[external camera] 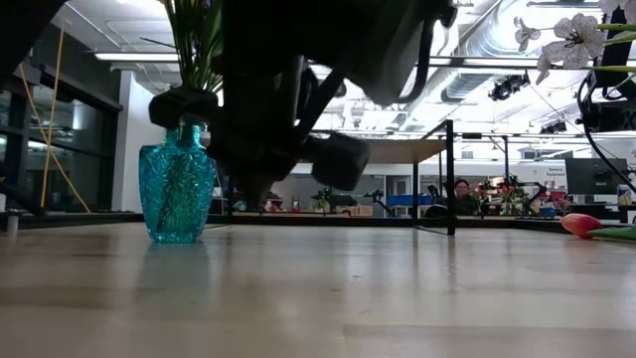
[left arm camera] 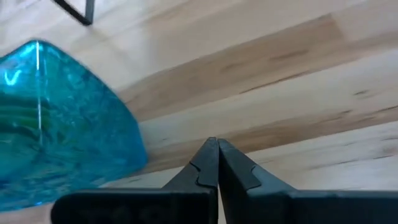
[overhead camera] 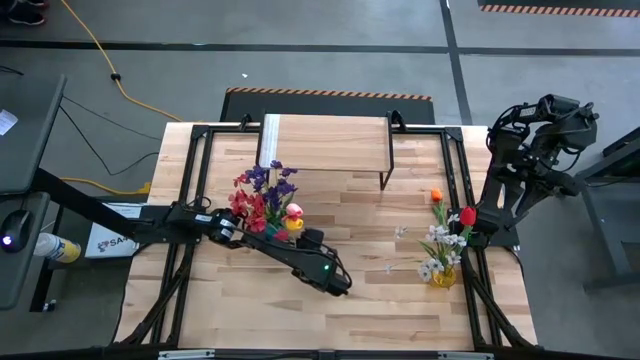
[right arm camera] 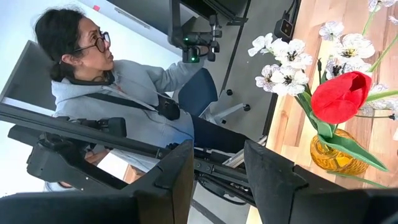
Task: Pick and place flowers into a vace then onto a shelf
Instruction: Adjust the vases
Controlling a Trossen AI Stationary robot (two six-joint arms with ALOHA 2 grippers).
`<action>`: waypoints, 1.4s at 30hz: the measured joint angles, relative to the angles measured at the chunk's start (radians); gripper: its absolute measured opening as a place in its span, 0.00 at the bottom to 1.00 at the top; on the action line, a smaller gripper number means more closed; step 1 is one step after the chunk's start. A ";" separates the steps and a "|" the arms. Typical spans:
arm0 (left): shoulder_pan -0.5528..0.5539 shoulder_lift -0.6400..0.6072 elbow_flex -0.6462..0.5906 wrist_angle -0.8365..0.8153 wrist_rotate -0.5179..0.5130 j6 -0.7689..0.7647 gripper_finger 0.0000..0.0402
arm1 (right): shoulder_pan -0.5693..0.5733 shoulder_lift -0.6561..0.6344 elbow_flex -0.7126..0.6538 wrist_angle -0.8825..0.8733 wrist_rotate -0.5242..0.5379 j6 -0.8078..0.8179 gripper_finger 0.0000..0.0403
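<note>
My left gripper (left arm camera: 217,163), pressed together, sits beside the blue vase (left arm camera: 59,124) of flowers (overhead camera: 265,195) mid-worktop before the shelf (overhead camera: 325,142); I judge a careless sideways move could topple it.

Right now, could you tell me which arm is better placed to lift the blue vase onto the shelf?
Left. Its shut gripper sits right beside the blue vase. The right gripper, open, is beyond the table's edge, facing a person.
</note>
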 joint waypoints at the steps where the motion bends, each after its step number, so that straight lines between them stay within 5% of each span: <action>1: 0.000 0.000 -0.009 0.001 0.015 0.001 0.09 | 0.000 0.000 0.000 0.000 0.000 0.000 0.33; 18: 0.000 0.000 -0.134 0.001 0.115 -0.038 0.11 | 0.000 0.000 0.000 0.000 0.004 0.000 0.33; 42: 0.000 0.000 -0.149 0.001 0.143 0.001 0.11 | 0.000 0.000 0.000 0.000 0.017 0.000 0.33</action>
